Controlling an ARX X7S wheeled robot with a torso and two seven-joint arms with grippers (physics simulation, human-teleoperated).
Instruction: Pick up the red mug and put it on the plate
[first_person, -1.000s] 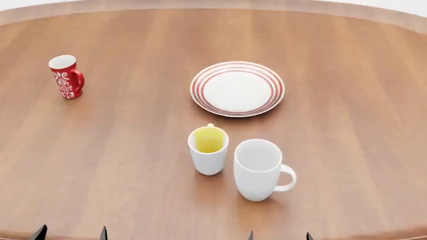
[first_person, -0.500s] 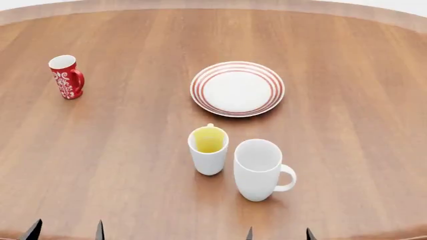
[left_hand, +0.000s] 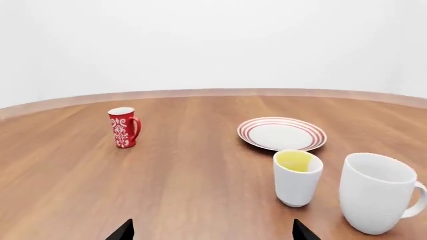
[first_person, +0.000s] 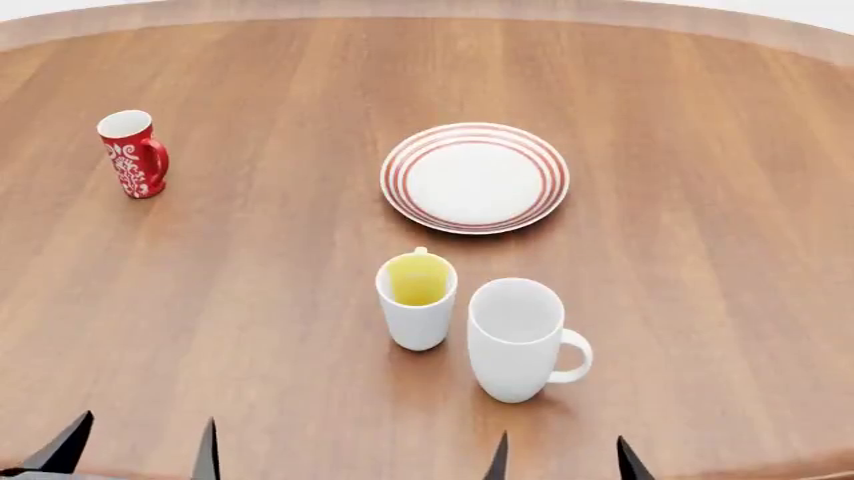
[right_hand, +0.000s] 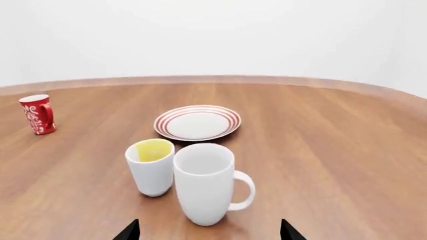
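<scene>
Mug (first_person: 132, 153) first: the red one stands upright far out on your left side of the tabletop (first_person: 694, 150), well apart from everything else, its handle turned toward the plate (first_person: 475, 177). Nothing crowds it, so you have room to come at it from the open side, away from the handle. The plate lies flat near the middle, bare, and well apart from the mug, so you face a long carry across open wood.

Your left claw (first_person: 138, 452) shows only as two dark fingertips at the near edge, spread wide and holding nothing. The right claw (first_person: 561, 458) looks the same: tips parted, nothing between them. Both sit low and back from the objects, a start posture by my reading, with the reach not yet made.

Since the mug is on your left, the left arm looks like the natural choice. In the left wrist view the mug (left_hand: 124, 127) lies ahead and somewhat off the claw's centre line, so you will likely need to swing toward it.

Mind the yellow-lined mug (first_person: 416, 300) and the big white mug (first_person: 518, 338), standing just beside each other near you, in front of the plate. They are between the right claw and the plate, and a low carry could clip them.
</scene>
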